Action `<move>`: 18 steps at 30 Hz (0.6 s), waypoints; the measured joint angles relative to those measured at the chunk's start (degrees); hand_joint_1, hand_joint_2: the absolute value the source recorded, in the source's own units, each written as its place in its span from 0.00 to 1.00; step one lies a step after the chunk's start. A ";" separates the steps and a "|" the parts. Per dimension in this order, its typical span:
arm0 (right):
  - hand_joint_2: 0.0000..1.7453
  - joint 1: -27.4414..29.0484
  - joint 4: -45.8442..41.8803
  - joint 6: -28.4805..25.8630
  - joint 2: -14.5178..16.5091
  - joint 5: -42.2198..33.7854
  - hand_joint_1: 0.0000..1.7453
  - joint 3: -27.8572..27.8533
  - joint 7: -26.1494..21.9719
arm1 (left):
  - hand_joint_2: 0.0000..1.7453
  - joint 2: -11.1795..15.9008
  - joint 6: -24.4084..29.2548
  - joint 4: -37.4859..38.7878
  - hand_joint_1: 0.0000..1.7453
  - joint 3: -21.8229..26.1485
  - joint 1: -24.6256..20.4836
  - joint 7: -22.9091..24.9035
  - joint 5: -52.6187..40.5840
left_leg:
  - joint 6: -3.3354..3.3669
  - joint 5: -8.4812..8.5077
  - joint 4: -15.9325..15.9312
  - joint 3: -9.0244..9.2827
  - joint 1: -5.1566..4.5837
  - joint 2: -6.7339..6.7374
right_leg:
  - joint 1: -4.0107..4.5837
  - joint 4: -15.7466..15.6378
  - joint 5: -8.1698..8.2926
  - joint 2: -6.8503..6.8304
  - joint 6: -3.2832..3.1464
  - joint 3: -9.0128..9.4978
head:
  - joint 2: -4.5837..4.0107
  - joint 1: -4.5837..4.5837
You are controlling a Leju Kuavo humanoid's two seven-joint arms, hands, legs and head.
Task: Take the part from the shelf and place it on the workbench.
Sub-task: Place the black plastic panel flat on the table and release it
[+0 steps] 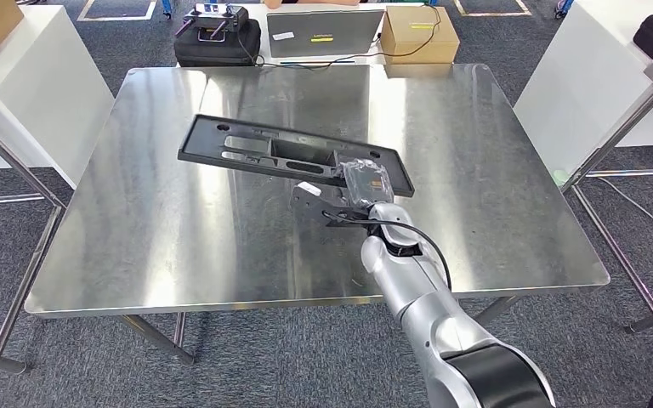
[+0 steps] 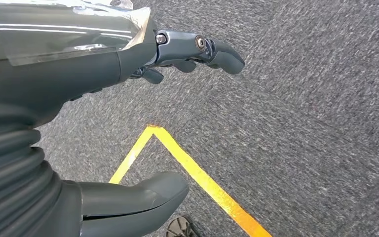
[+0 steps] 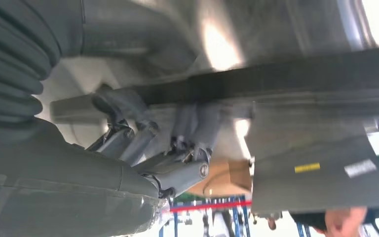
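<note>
Part on desk, R hand at its near edge.
Black part (image 1: 293, 153) is tilted, partly raised over mid steel desk (image 1: 136, 238); right hand (image 1: 364, 189) fingers curled on its edge. Left hand (image 2: 143, 59) hangs over carpet, fingers apart, holding nothing.

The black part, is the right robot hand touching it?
Touching. Right wrist view shows the right robot hand with fingers pressed against the black part.

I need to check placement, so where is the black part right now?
In the head view the black part is tilted and partly raised over the middle of the steel workbench, with the right hand at its near right end.
</note>
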 joint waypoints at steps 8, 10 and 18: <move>0.00 2.17 1.08 0.87 0.78 0.27 0.00 -0.03 -0.28 | 0.50 -0.11 -0.40 -0.02 0.00 0.31 -0.01 1.04 0.42 | 0.00 0.00 0.00 0.01 0.00 0.00 | 0.00 0.00 0.00 0.00 0.00 0.00 | 0.00 0.00; 0.00 2.34 1.23 1.05 0.81 0.30 0.00 -0.03 -0.28 | 0.00 -0.14 -0.45 -0.02 0.00 0.32 -0.01 1.51 0.16 | 0.00 0.00 0.00 0.01 0.00 0.00 | 0.00 0.00 0.00 0.00 0.00 0.01 | 0.00 0.00; 0.00 3.16 1.30 1.50 0.77 -0.03 0.00 -0.17 0.46 | 0.00 -0.19 -2.00 -0.05 0.00 0.23 0.02 4.77 -2.05 | 0.00 0.00 0.00 0.01 0.00 -0.01 | 0.00 0.00 0.00 0.00 0.00 0.01 | 0.00 0.00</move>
